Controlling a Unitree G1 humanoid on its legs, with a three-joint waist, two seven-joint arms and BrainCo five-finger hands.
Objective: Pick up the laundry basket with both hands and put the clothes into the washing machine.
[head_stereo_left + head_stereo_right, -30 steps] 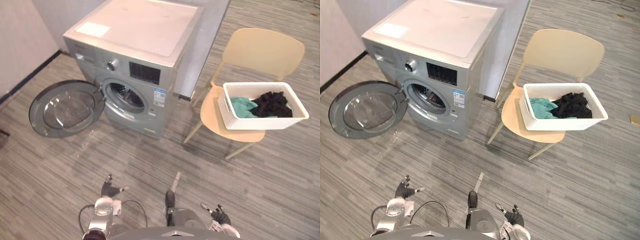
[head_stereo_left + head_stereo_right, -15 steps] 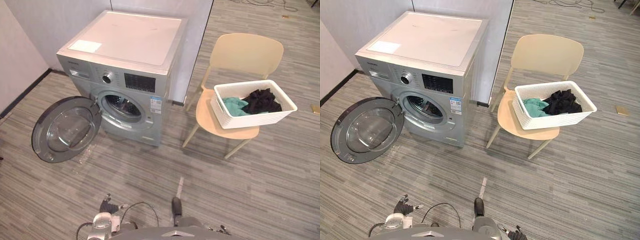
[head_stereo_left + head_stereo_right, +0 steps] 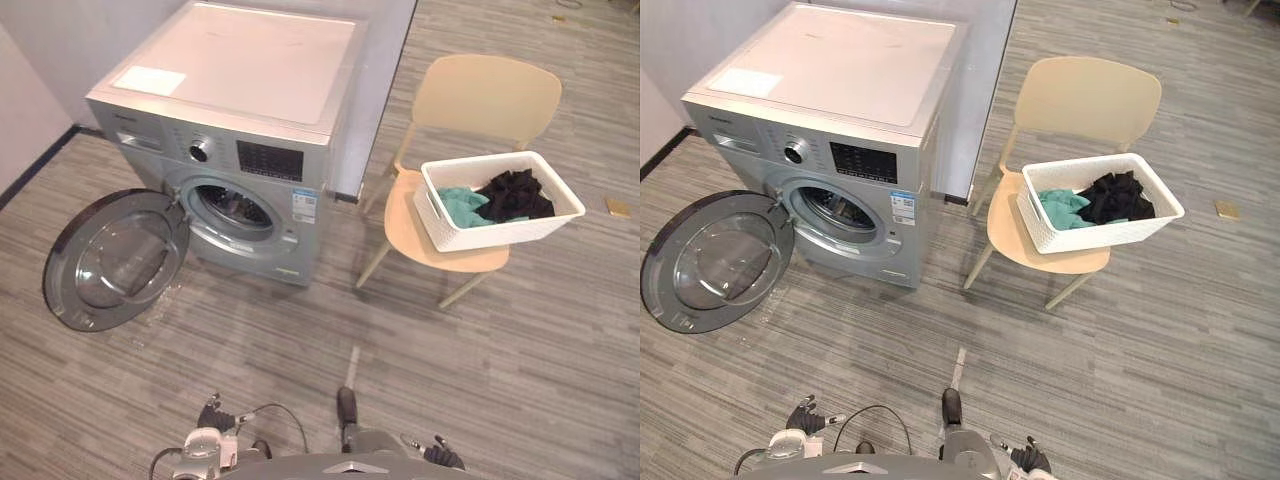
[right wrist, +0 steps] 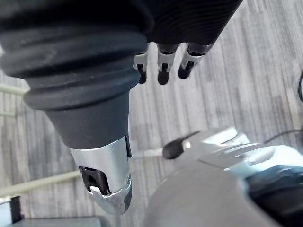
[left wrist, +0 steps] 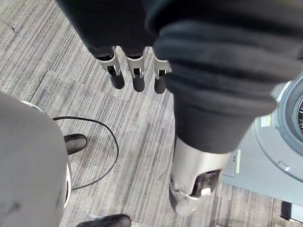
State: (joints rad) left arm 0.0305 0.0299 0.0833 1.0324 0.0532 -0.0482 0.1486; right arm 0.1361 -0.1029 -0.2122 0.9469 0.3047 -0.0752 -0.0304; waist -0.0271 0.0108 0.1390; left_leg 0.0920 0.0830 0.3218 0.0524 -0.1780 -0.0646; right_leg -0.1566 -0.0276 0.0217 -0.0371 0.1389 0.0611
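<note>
A: White slotted plastic laundry basket on the beige chair, teal and black clothes inside. Likely light and stiff. Grip the two short-end rims.

B: Left robot hand and right robot hand hang loose-fingered, empty, well apart from it. Since earlier, the camera and both hands have shifted. Silver washing machine stands with its door open.

Beige chair standing on grey striped plank floor; pale wall at far left, small tan object lying at right.
</note>
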